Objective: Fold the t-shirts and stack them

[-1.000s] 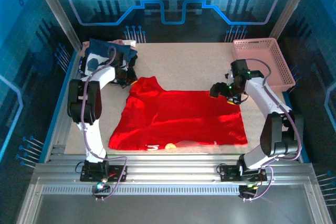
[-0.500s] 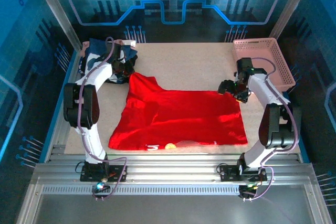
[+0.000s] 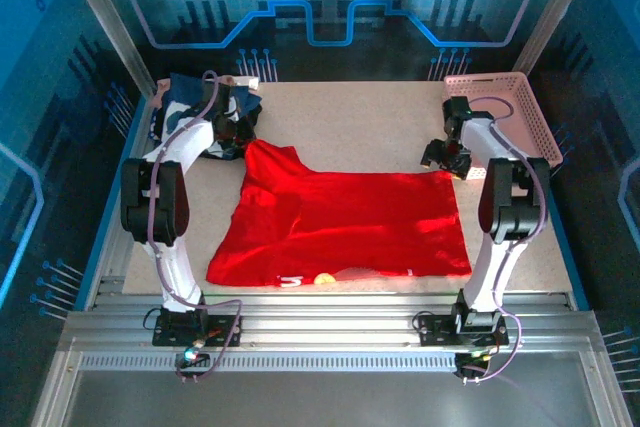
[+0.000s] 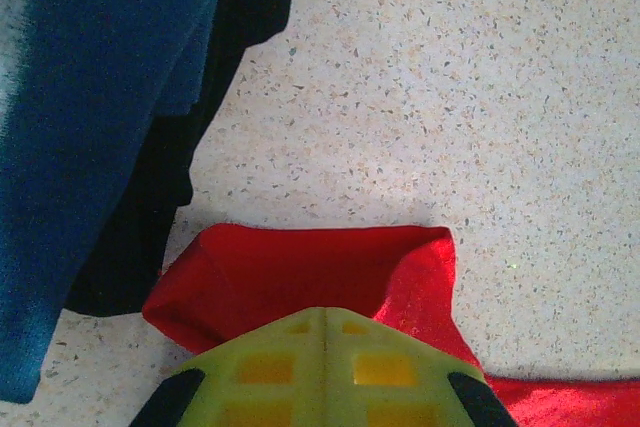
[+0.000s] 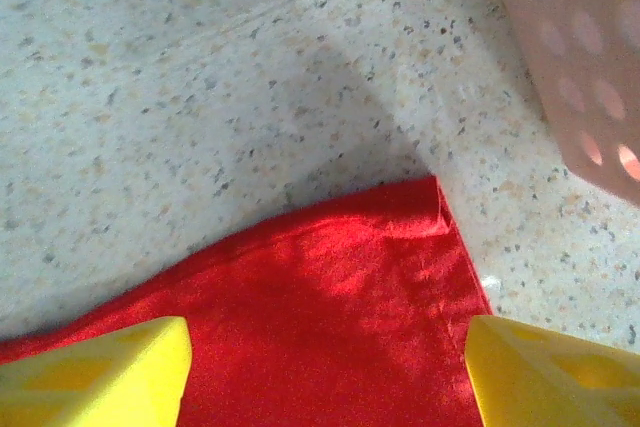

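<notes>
The red t-shirt (image 3: 340,222) lies spread across the middle of the table. My left gripper (image 3: 241,138) is shut on its far left corner, and red cloth (image 4: 300,267) bulges out of the closed pads (image 4: 325,312). The navy t-shirt (image 3: 200,107) sits crumpled at the back left, just beside that corner (image 4: 90,97). My right gripper (image 3: 446,159) hovers open over the red shirt's far right corner (image 5: 420,217), with its yellow fingers (image 5: 100,372) spread wide on either side of the cloth.
The pink lattice basket (image 3: 505,117) stands at the back right, close to my right gripper, and its wall (image 5: 570,47) shows just beyond the shirt corner. Bare speckled tabletop (image 3: 350,117) stretches behind the red shirt.
My right gripper has moved back and to the right, to the red shirt's far right corner. My left gripper has drawn the far left corner slightly back toward the navy shirt.
</notes>
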### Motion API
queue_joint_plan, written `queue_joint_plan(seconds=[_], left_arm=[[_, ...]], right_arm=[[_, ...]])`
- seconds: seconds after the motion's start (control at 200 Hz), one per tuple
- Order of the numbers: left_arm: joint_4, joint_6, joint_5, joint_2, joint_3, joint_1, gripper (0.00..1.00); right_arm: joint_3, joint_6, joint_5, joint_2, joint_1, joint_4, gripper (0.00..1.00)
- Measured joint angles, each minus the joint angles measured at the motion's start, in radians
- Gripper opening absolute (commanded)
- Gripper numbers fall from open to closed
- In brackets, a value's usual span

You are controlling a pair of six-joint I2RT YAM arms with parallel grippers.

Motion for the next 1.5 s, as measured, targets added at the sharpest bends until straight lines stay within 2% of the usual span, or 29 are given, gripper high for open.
queue_joint_plan(seconds=[0.365,0.605,0.74,1.03,1.316,1.501], left_arm=[[-0.001,0.003,0.004,-0.005,-0.008,0.0,0.0],[-0.007,0.02,0.005,-0.018,-0.015,0.0,0.0],[-0.015,0.026,0.005,-0.022,-0.015,0.0,0.0],[-0.026,0.027,0.005,-0.039,-0.015,0.0,0.0],[-0.029,0.036,0.011,-0.153,-0.079,0.006,0.0],[-0.028,0.05,0.012,-0.264,-0.167,0.031,0.0]], right_arm=[[0.096,0.037,0.086,0.122,0.002,-0.068,0.57],[0.153,0.053,0.133,0.169,0.009,-0.08,0.18],[0.183,0.058,0.134,0.187,0.009,-0.086,0.0],[0.177,0.061,0.133,0.171,0.009,-0.085,0.0],[-0.021,0.043,0.118,-0.082,0.006,0.003,0.0],[-0.097,0.017,0.096,-0.162,-0.002,0.055,0.0]])
